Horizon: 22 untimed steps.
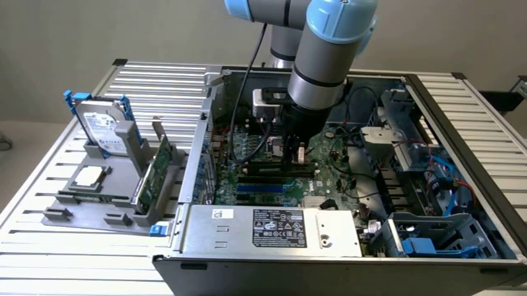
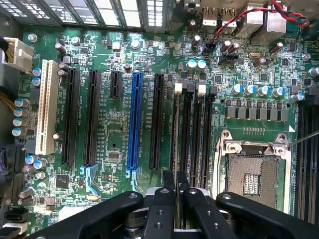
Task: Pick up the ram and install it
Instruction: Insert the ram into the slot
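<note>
The long, thin dark-green ram stick (image 2: 176, 159) is gripped edge-on between the closed fingers of the black gripper (image 2: 176, 174). It is held over the black memory slots (image 2: 192, 134) on the green motherboard (image 2: 114, 149), near the silver processor socket (image 2: 254, 174), apparently for alignment with one slot.

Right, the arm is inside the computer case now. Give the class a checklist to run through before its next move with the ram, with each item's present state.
1. Case open, motherboard exposed: ok.
2. Gripper over the memory slots, beside the processor socket: ok.
3. Memory slots free of sticks: ok, they look empty in the wrist view.
4. Ram held in the gripper: ok.
5. White slot latches opened: cannot tell.
6. Red and black cable away from the slots: ok.
</note>
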Available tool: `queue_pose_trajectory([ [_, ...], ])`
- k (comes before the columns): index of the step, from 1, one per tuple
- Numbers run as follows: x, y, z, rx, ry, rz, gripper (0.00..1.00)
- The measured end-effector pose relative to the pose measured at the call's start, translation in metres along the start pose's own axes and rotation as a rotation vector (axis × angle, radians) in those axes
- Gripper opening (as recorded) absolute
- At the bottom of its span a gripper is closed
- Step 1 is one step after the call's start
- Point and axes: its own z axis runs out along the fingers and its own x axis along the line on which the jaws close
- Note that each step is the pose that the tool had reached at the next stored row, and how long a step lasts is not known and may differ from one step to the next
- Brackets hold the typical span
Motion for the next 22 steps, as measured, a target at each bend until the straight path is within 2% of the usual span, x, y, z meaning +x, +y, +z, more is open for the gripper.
queue_pose_trajectory([
  [9,0.000,0.0015,-0.0129,-0.0019,0.0000,0.002,0.13],
  [19,0.000,0.0009,-0.0153,-0.0133,-0.0043,0.034,0.13],
  [22,0.000,-0.0003,-0.0154,-0.0195,-0.0051,0.040,0.13],
])
